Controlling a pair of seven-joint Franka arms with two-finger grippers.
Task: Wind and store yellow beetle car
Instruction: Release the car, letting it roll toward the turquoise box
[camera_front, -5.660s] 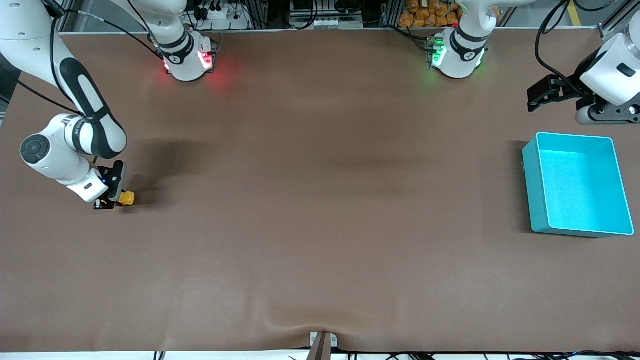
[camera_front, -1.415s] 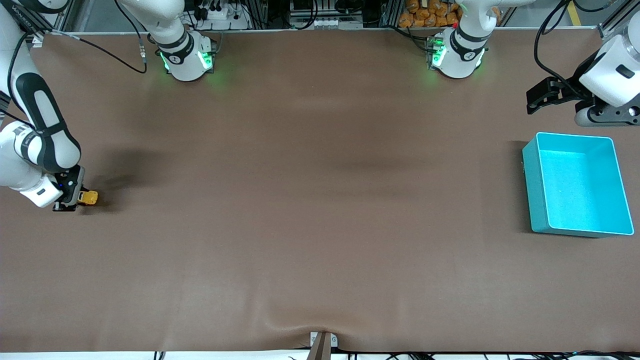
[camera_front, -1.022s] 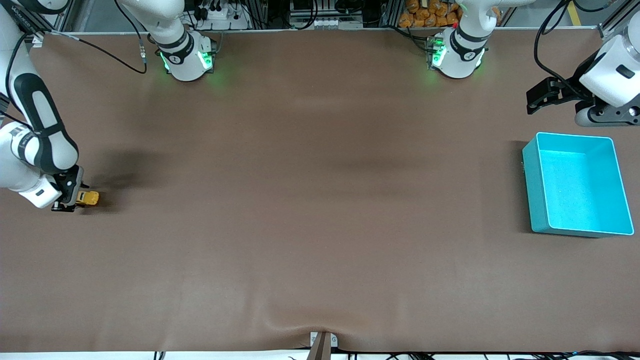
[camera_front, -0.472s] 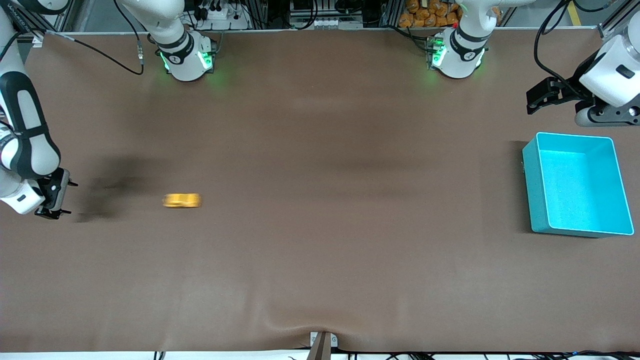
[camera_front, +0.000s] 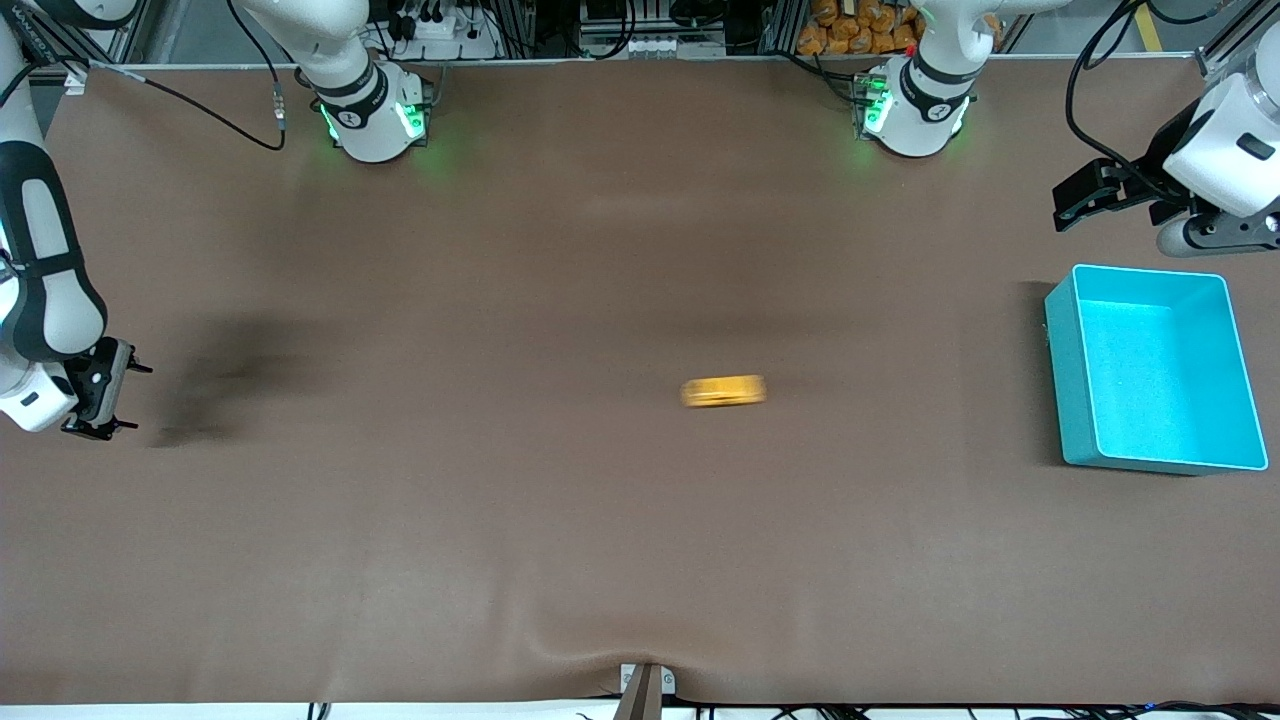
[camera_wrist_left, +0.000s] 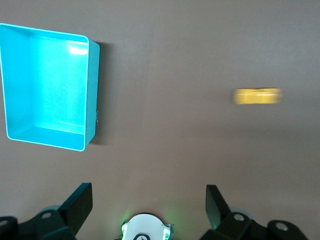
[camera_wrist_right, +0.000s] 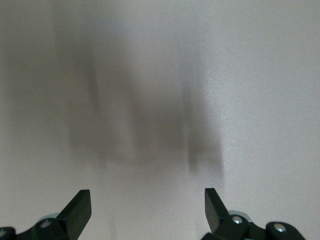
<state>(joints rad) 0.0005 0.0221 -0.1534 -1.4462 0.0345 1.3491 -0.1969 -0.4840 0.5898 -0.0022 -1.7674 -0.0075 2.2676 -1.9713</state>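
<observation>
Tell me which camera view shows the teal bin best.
The left wrist view: the teal bin shows whole, with its rim, walls and bare floor. The front view also shows it whole, but smaller, at the left arm's end of the table. The right wrist view shows none of it.

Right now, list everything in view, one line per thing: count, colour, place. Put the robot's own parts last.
yellow beetle car: one, yellow-orange, blurred, on the table's middle, held by nothing.
teal bin: one, teal, nothing seen inside, at the left arm's end of the table.
table: one, brown cover.
right claw: one, black, open, holding nothing, at the right arm's end of the table.
left claw: one, black, open, holding nothing, by the teal bin.
</observation>
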